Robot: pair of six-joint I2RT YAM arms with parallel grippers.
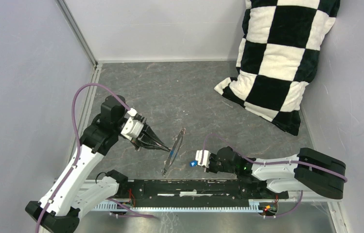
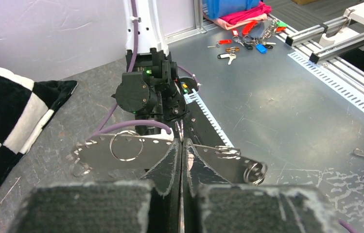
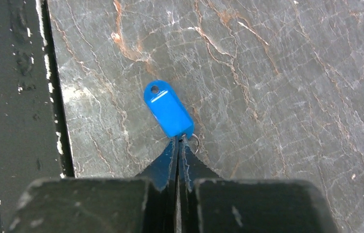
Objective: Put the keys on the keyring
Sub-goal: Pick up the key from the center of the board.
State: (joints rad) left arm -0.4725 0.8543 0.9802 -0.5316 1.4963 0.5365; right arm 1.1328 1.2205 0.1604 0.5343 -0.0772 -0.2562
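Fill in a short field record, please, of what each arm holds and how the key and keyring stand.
left jaws: shut on the keyring, near its middle
keyring pose: edge-on to the top camera, a thin slanted line
right jaws: shut on one end of the blue key
key to keyring: apart; key lies to the right of the ring's near end
task state: blue key not yet on the keyring
surroundings: checkered pillow at the table's far right corner

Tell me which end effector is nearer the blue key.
Right. The right end effector is shut on the blue key at its end; the left end effector sits off to the key's left, gripping the keyring.
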